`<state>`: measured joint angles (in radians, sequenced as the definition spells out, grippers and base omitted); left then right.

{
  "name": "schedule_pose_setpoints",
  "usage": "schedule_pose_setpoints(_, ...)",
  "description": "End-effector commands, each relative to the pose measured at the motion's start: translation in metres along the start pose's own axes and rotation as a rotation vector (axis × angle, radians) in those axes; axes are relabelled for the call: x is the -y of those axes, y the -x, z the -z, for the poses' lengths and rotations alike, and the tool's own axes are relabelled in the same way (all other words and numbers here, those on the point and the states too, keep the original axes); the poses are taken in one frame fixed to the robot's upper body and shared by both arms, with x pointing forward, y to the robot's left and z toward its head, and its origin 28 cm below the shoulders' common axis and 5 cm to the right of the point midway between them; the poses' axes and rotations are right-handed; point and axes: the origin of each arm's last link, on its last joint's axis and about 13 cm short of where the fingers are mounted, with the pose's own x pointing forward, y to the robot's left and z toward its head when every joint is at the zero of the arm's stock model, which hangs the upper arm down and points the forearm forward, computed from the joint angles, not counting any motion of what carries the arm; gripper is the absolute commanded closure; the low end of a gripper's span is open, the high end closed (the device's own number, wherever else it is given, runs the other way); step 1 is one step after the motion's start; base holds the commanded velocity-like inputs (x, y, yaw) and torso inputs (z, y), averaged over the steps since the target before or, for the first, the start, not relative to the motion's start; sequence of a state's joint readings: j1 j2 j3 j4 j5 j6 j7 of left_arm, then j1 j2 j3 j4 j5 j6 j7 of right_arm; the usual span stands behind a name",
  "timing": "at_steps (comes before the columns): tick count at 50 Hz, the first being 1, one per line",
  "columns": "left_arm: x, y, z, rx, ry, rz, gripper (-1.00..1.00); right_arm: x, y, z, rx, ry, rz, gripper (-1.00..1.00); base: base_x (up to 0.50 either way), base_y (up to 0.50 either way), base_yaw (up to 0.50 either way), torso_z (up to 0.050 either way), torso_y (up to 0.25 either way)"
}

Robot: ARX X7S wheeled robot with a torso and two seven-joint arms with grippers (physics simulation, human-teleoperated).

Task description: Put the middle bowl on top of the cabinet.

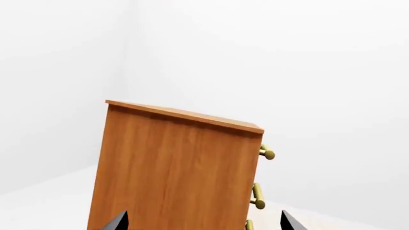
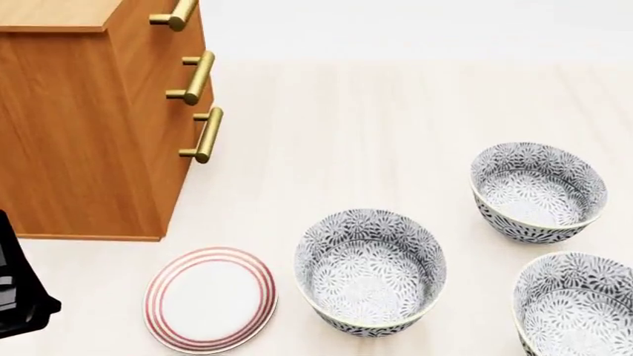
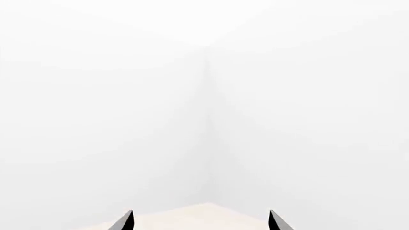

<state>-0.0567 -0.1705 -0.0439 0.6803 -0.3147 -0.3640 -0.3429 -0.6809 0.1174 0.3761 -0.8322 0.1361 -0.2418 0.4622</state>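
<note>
A: Where does the deep white bowl with the dark-grey floral pattern [image 2: 370, 273] sit?

B: On the pale wooden tabletop [image 2: 376, 126], near its front edge, between the flat red-striped white plate [image 2: 210, 298] and two matching bowls [image 2: 537, 191]. The tall orange-brown wooden cabinet [image 2: 89, 126] stands at the left edge.

A: And the hands?

B: The left hand [image 1: 203, 223] is spread wide and grasps nothing, facing the cabinet's side; the right hand [image 3: 199, 221] is likewise released.
</note>
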Motion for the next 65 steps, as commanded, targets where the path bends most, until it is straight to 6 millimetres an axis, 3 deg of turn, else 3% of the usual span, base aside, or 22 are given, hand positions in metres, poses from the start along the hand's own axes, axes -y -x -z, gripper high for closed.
schedule_pose_setpoints(1, 0.0, 0.0, -0.001, -0.001, 0.004, -0.002, -1.0, 0.002, 0.001, -0.002, 0.008, 0.01, 0.015, -1.0, 0.0, 0.0, 0.0, 0.0, 0.0)
schedule_pose_setpoints(22, -0.001, 0.0, -0.002, -0.005, 0.011, -0.006, -1.0, 0.004, 0.002, -0.004, 0.01, 0.029, 0.028, -1.0, 0.41, 0.0, 0.0, 0.0, 0.0)
schedule_pose_setpoints(33, 0.001, 0.008, -0.003, -0.031, 0.022, -0.002, -1.0, 0.004, 0.003, -0.006, 0.028, 0.03, 0.033, -1.0, 0.01, 0.0, 0.0, 0.0, 0.001)
schedule_pose_setpoints(37, 0.0, 0.012, 0.002, -0.148, 0.067, 0.02, -1.0, 0.003, 0.004, -0.006, 0.029, 0.028, 0.033, -1.0, 0.0, 0.0, 0.0, 0.0, 0.0)
schedule_pose_setpoints(44, 0.013, 0.042, 0.014, -0.368, 0.1, 0.076, -1.0, -0.001, 0.003, -0.004, 0.032, 0.026, 0.048, -1.0, 0.0, 0.0, 0.0, 0.0, 0.0)
schedule_pose_setpoints(57, 0.033, 0.066, 0.021, -0.436, 0.172, 0.07, -1.0, -0.009, 0.001, -0.002, 0.039, 0.007, 0.065, -1.0, 0.0, 0.0, 0.0, 0.0, 0.0)
schedule_pose_setpoints(65, 0.054, 0.085, 0.02, -0.526, 0.209, 0.195, -1.0, -0.017, 0.002, -0.005, 0.046, 0.0, 0.055, -1.0, 0.0, 0.0, 0.0, 0.0, 0.0)
